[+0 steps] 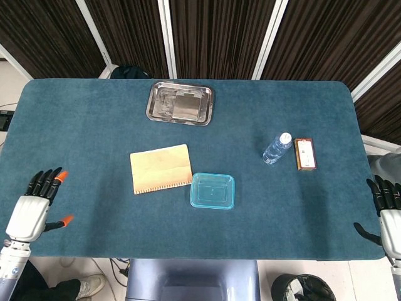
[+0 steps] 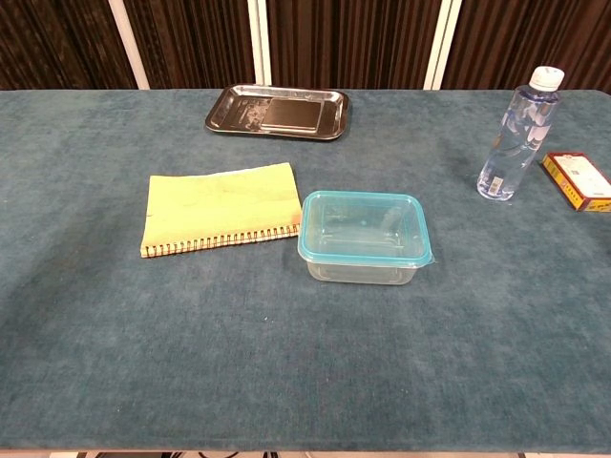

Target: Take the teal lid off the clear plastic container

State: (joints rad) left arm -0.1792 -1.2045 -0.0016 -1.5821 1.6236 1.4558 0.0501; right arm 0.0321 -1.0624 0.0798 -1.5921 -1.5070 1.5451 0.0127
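You're looking at a blue-green felt table (image 1: 94,119) from above and from chest height. Near the middle, a bit toward your side, sits the clear plastic container (image 2: 361,258) w/ the teal lid (image 2: 361,227) on top of it; the lid's rim runs all round the container's top edge. The container is rectangular, upright, nothing visible inside it. Just beside it on the left, nearly touching its corner, lies a yellow spiral notebook (image 2: 221,208), flat, closed, binding along the near edge. Further back, well apart from both, a steel tray (image 2: 277,112) lies flat near the far edge. To the right of the container, well apart, stands a clear water bottle (image 2: 516,138) w/ a white cap, upright in the chest view. Just beside the bottle on its right lies a small red-and-white box (image 2: 578,178), flat. Your left hand (image 1: 34,210) is at the near left corner of the table, seen in the head view only: fingers spread apart, holding nothing, orange tips on two fingers. Your right hand (image 1: 388,216) is at the near right corner, partly cut off by the frame edge: black fingers spread, holding nothing. Both hands are well apart from the container, and neither touches any object. Dark slatted curtains w/ white posts behind the table.
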